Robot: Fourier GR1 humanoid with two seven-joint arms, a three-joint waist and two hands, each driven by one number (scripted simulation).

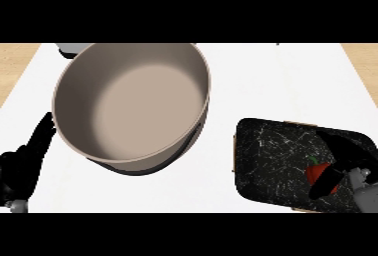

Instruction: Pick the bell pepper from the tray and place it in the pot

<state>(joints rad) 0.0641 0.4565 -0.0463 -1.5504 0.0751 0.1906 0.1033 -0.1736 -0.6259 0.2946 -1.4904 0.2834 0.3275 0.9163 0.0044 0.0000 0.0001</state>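
Right robot hand [334, 176] is open at the red bell pepper [316, 172] (on the dark tray [269, 155]).

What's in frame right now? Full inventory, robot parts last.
pot: 1, beige inside, dark outside, centre-left of counter, nothing in it
tray: 1, black marbled, right of the pot
bell pepper: 1, red with green stem, on the tray's right part, partly hidden by the right hand
grey object: 1, behind the pot's far-left rim, mostly hidden, cannot identify
counter: 1, white top, wooden edges
left hand: 1, black, open, resting at left edge
right hand: 1, black, open, at the bell pepper
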